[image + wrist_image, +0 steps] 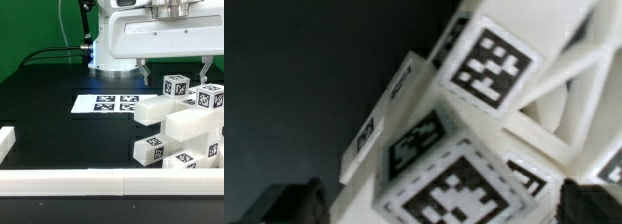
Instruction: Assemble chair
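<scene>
The chair's white blocky pieces point(185, 130) with black-and-white tags lie piled together at the exterior view's right. One tagged piece point(177, 87) sticks up at the top of the pile. My gripper point(176, 76) hangs right over it, one finger on each side, the jaws standing wide and open. In the wrist view the tagged pieces point(464, 150) fill the picture close up. My gripper point(452, 205) straddles the nearest tagged face, with a dark fingertip point(304, 202) at one lower corner and the other at the opposite edge. I cannot see either finger touching the piece.
The marker board point(105, 102) lies flat on the black table, to the exterior view's left of the pile. Long white border rails point(90, 182) run along the front, with another rail point(6, 142) at the left edge. The arm's base point(105, 50) stands behind.
</scene>
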### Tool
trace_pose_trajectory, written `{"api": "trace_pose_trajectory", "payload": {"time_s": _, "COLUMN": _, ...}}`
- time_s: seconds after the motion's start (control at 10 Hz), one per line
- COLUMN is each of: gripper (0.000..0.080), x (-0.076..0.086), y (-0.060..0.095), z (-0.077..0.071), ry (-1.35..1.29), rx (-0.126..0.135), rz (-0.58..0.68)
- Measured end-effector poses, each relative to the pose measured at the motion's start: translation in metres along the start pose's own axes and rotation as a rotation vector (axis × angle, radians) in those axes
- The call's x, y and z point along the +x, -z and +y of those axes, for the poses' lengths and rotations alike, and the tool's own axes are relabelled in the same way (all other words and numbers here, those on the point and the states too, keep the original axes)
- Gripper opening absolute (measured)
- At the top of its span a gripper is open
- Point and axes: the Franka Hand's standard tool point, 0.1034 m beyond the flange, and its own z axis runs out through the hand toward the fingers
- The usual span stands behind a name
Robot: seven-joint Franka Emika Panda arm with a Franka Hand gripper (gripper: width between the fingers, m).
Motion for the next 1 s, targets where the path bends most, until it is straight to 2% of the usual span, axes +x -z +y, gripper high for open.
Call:
{"api": "trace_pose_trajectory", "payload": {"time_s": 0.1, "gripper": 0.0648, "x": -0.0007, "y": -0.0001, "z": -0.0018, "ry": 0.217, "rx": -0.035, "rz": 0.000}}
{"api": "trace_pose_trajectory", "payload": {"time_s": 0.2, "gripper": 0.0648, "x": -0.0006, "y": 0.0003, "z": -0.0019, "ry": 0.412, "rx": -0.054, "rz": -0.005}}
{"api": "trace_pose_trajectory", "payload": {"time_s": 0.4, "gripper": 0.0648, "x": -0.0006, "y": 0.0000, "z": -0.0010, "ry": 0.408, "rx": -0.057, "rz": -0.006}}
{"api": "trace_pose_trajectory", "payload": {"time_s": 0.5, "gripper": 0.0566, "x": -0.0006, "y": -0.0001, "z": -0.0009, "ry": 0.398, "rx": -0.058, "rz": -0.006}}
{"api": "trace_pose_trajectory", "payload": {"time_s": 0.6, "gripper": 0.0383, "x": -0.0006, "y": -0.0001, "z": -0.0008, "ry": 0.395, "rx": -0.058, "rz": -0.006}}
{"api": "trace_pose_trajectory", "payload": {"time_s": 0.7, "gripper": 0.0280, "x": -0.0007, "y": -0.0002, "z": -0.0013, "ry": 0.267, "rx": -0.055, "rz": -0.002}}
{"api": "trace_pose_trajectory", "payload": {"time_s": 1.0, "gripper": 0.0281, "x": -0.0005, "y": -0.0002, "z": -0.0015, "ry": 0.010, "rx": -0.052, "rz": 0.006}}
